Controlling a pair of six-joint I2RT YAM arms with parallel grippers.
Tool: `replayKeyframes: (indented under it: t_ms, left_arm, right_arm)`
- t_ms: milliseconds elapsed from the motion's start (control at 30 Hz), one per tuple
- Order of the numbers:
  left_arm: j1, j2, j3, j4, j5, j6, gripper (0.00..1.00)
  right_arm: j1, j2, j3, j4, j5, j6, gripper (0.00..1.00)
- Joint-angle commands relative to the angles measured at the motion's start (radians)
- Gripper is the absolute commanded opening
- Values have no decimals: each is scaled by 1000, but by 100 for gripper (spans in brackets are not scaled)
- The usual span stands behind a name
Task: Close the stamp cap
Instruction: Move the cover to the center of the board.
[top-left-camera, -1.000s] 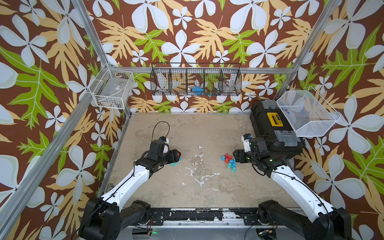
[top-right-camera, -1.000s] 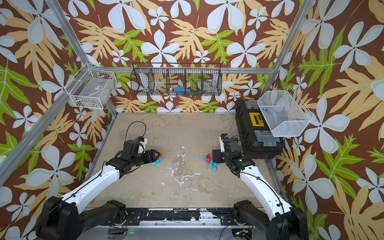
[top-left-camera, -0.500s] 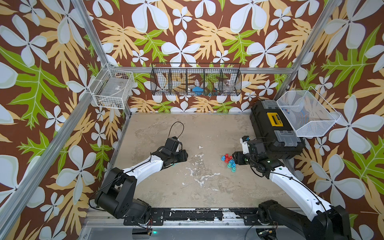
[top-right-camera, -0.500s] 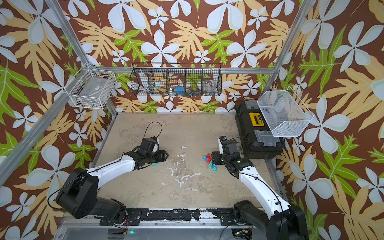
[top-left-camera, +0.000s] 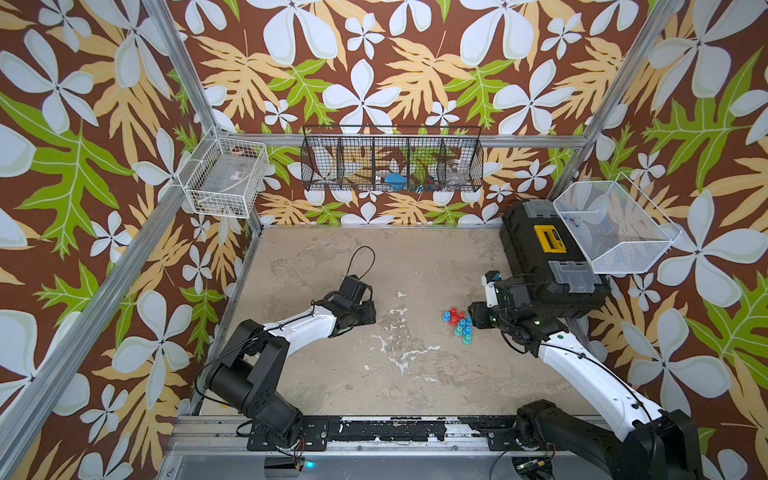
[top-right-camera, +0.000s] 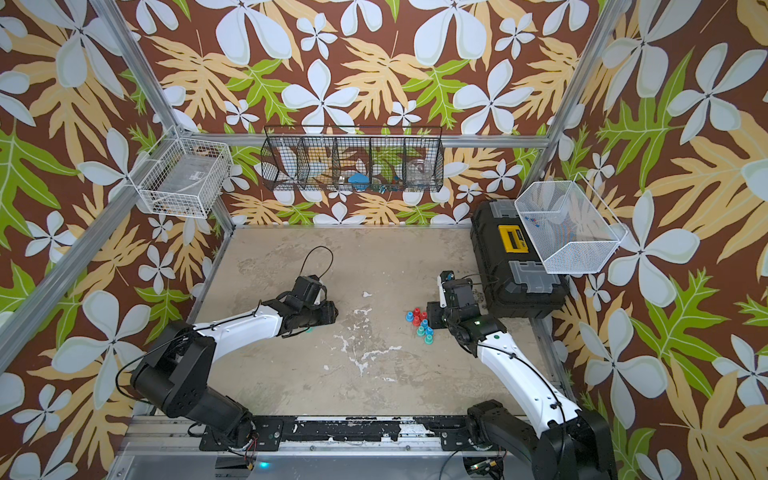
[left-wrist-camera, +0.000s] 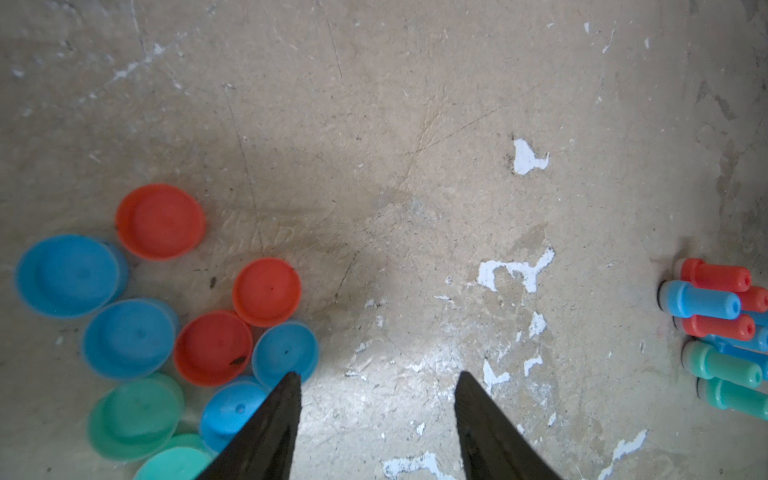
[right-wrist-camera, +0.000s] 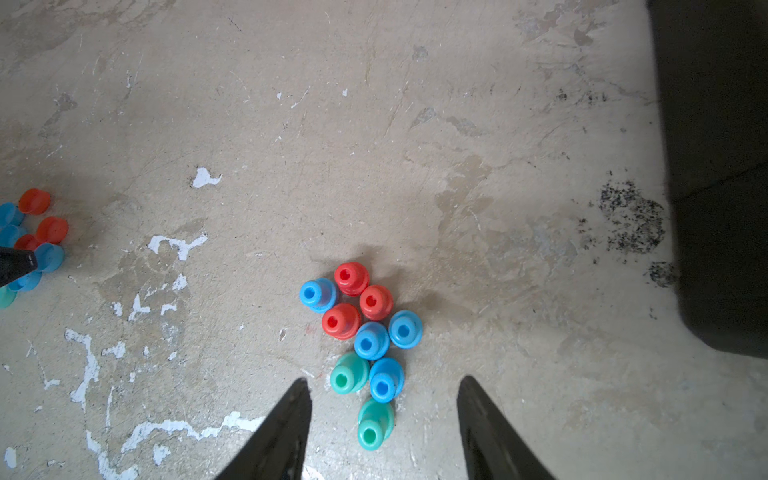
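Two arms (top-left-camera: 299, 328) reach low over the worn tabletop (top-left-camera: 415, 257), the right one with the black toolbox (top-left-camera: 540, 266) close behind its wrist, so a wide swing of that arm could knock the box. Both sets of jaws stand spread and pinch nothing. The left gripper (left-wrist-camera: 376, 382) has bare table between them, one fingertip (left-wrist-camera: 286, 399) overlapping a blue cap (left-wrist-camera: 284, 353). The right gripper (right-wrist-camera: 384, 382) hovers above and short of the stamps (right-wrist-camera: 343, 326), which stand handles up in a tight, touching cluster near the table's right side, well apart from the caps (left-wrist-camera: 160, 222) on the left. Closing the right gripper here would catch nothing, as its fingers are still well above the stamps. The left finger may shove the blue cap into the pile instead of gripping it, since the caps touch and overlap. Each stamp's wide base sits on the table, so I judge it must be lifted before a cap can go on, and a shallow cap could seat crooked or be the wrong colour. Counted: two arms, one toolbox, three wire baskets (top-left-camera: 390, 162) on the walls, nine stamps (four blue, three red, two green), and nine caps that I can separate (four blue, three red, two green).
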Motion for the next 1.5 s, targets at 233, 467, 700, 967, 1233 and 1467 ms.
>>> replayKeyframes:
  t_ms: [233, 467, 700, 967, 1233, 1467]
  left_arm:
    - [-9, 58, 14, -2, -38, -10, 61]
    - [-27, 94, 37, -10, -48, -9, 61]
    - [-94, 156, 61, -10, -44, -21, 60]
    - [-230, 255, 167, -12, -63, -63, 60]
    - [-302, 340, 326, -69, -85, -71, 60]
    - [-307, 315, 346, -92, -99, -69, 62]
  right_arm:
    - [1, 1, -2, -10, 26, 1, 58]
    - [1, 5, -3, -5, 24, 5, 57]
    - [1, 1, -6, -8, 22, 6, 57]
    - [1, -9, -9, -19, 16, 12, 58]
    - [1, -13, -12, -34, 23, 13, 57]
    - [3, -4, -5, -36, 21, 5, 56]
